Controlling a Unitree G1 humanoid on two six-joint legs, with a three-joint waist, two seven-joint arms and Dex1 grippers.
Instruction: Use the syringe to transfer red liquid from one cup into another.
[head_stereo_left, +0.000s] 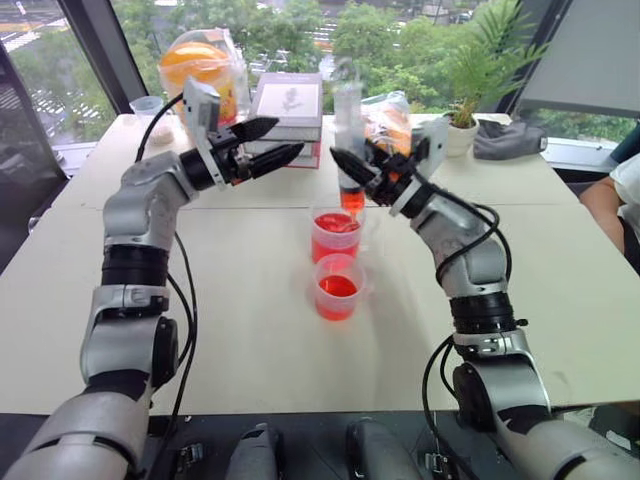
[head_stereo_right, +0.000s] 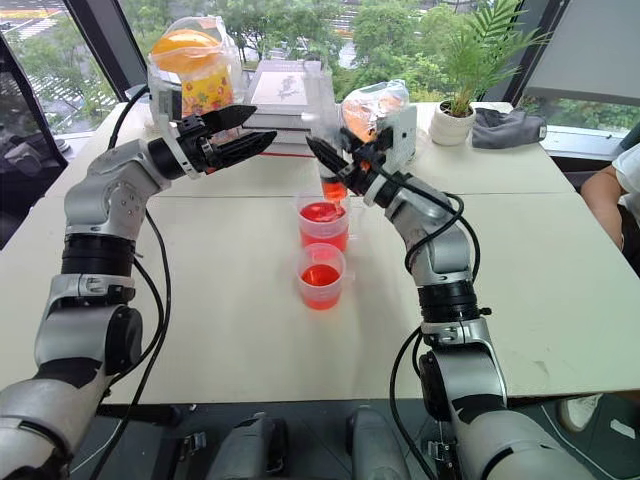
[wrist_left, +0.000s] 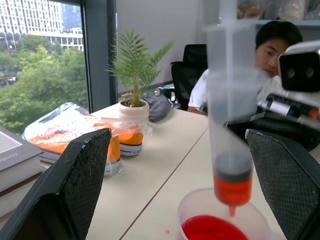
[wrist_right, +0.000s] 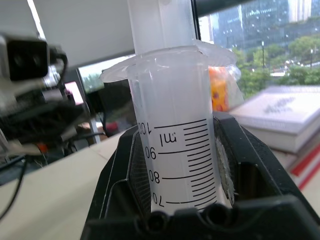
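My right gripper (head_stereo_left: 352, 168) is shut on the barrel of the syringe (head_stereo_left: 349, 130), which stands upright with its tip down. A little red liquid (wrist_left: 233, 190) fills the bottom of the barrel. The tip hangs just above the larger cup (head_stereo_left: 335, 238), which holds red liquid. The smaller cup (head_stereo_left: 338, 288), also with red liquid, stands just in front of it. My left gripper (head_stereo_left: 266, 143) is open, level with the syringe and to its left, clear of it. In the right wrist view the barrel (wrist_right: 175, 150) sits clamped between the black fingers.
Stacked books (head_stereo_left: 290, 105), a bag with orange things (head_stereo_left: 200, 65), a snack bag (head_stereo_left: 392, 120), a potted plant (head_stereo_left: 463, 125) and a grey cloth (head_stereo_left: 508, 140) line the table's far side. A small clear cup (head_stereo_left: 147, 105) stands far left. A person's arm (head_stereo_left: 605, 205) rests at the right edge.
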